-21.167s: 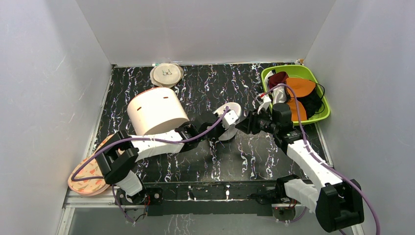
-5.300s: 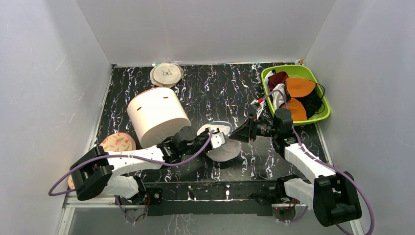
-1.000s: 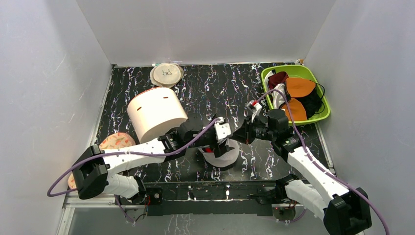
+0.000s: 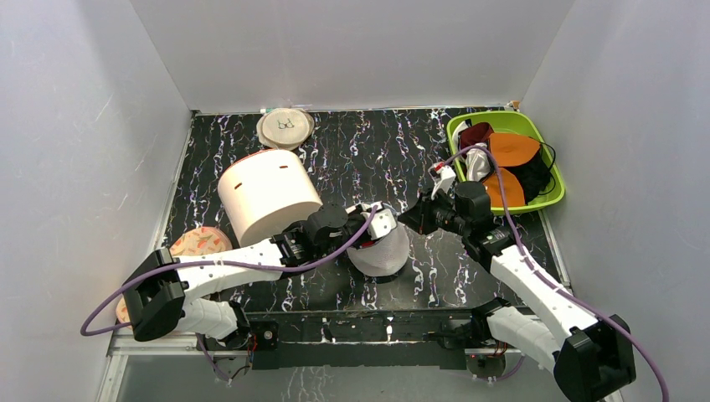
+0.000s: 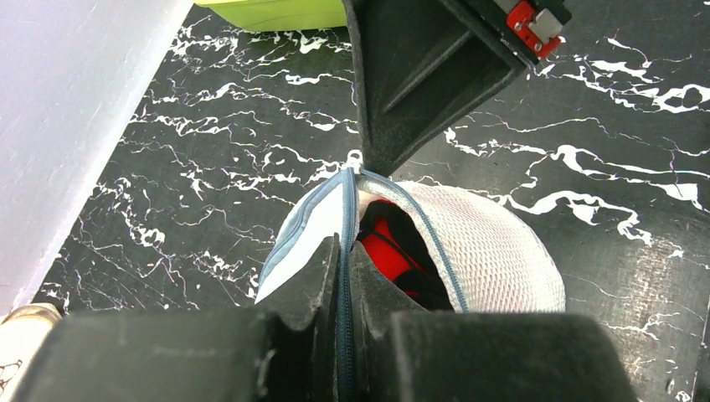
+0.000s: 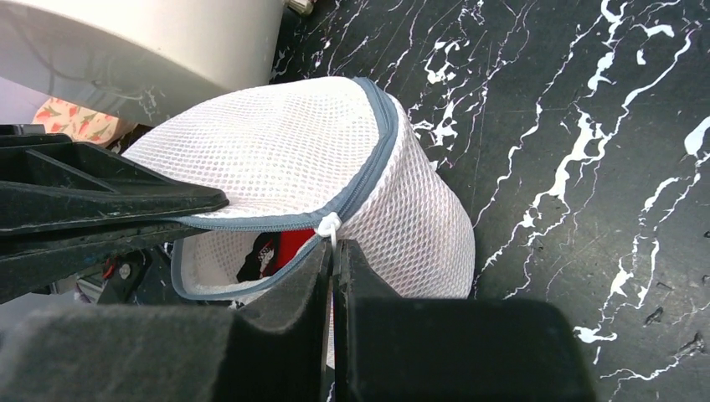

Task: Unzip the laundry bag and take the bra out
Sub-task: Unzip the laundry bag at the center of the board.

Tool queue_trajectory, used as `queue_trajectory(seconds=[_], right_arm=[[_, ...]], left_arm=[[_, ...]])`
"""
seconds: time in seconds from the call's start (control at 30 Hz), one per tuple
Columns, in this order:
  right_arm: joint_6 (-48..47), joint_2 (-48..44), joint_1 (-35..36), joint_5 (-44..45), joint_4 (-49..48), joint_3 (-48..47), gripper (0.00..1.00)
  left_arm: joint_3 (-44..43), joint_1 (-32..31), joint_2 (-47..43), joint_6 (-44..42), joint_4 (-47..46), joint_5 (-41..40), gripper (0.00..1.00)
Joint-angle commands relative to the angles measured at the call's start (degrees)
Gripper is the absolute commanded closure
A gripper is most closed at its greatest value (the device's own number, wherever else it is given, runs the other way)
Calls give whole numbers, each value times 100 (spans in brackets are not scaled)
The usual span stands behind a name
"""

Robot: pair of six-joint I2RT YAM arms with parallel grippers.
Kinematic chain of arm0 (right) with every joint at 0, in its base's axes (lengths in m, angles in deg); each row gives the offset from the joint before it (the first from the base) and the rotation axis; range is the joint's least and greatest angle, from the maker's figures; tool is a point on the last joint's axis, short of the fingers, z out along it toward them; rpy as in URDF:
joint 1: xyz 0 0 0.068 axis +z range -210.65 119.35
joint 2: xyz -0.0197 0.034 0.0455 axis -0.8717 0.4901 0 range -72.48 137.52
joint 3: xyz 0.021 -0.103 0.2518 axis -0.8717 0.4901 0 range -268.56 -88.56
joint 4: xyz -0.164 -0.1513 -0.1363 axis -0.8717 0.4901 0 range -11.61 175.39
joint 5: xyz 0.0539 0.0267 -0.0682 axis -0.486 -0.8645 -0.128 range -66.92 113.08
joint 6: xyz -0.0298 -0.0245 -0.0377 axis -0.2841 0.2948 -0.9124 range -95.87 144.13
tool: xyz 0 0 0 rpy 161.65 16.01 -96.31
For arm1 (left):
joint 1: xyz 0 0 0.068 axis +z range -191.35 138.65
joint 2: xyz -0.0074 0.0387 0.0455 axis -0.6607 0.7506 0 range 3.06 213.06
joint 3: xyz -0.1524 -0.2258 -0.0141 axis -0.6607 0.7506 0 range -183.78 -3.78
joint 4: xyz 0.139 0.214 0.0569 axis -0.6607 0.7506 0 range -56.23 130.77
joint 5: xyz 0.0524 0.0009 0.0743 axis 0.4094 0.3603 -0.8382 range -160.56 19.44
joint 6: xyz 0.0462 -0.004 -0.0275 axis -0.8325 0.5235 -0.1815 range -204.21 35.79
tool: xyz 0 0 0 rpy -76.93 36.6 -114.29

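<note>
Since a second ago the left hand [image 5: 343,251] has closed, clamping the grey zip rim [image 5: 346,193] of the laundry bag [image 4: 383,249], which sits on the surface [image 4: 335,151] between the arms. Facing it, the right hand [image 6: 332,255] pinches the zip pull [image 6: 329,224]. The bra [image 5: 387,247] shows red inside the gap; the zip should be drawn away from the left grip.

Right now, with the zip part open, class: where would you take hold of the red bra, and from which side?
Pinch the red padded fold of the bra that shows in the slit of the laundry bag, probably coming straight in through that open mouth. Mesh covers the rest, so only this edge is exposed.
</note>
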Motion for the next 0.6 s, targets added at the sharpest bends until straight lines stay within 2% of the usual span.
queue_trajectory(seconds=[0.0,0.03,0.1,0.13,0.3,0.4,0.57], right_arm=[[-439,-120,-69,-166,-3,-482,100],[-452,-140,-69,-309,-2,-509,100],[-450,-162,-55,-513,0,-550,100],[-432,-178,-41,-561,3,-553,100],[-410,-165,115,-708,33,-615,100],[-410,-131,232,-784,33,-685,100],[-357,-111,386,-724,-12,-720,100]], left_arm=[[-121,32,-297,-45,126,58,100],[-170,24,-304,-27,195,108,94],[-244,28,-311,71,298,242,68],[-266,26,-319,143,302,320,61],[-286,28,-269,709,150,693,36],[-322,28,-69,843,135,543,33],[-493,26,194,884,362,381,36]])
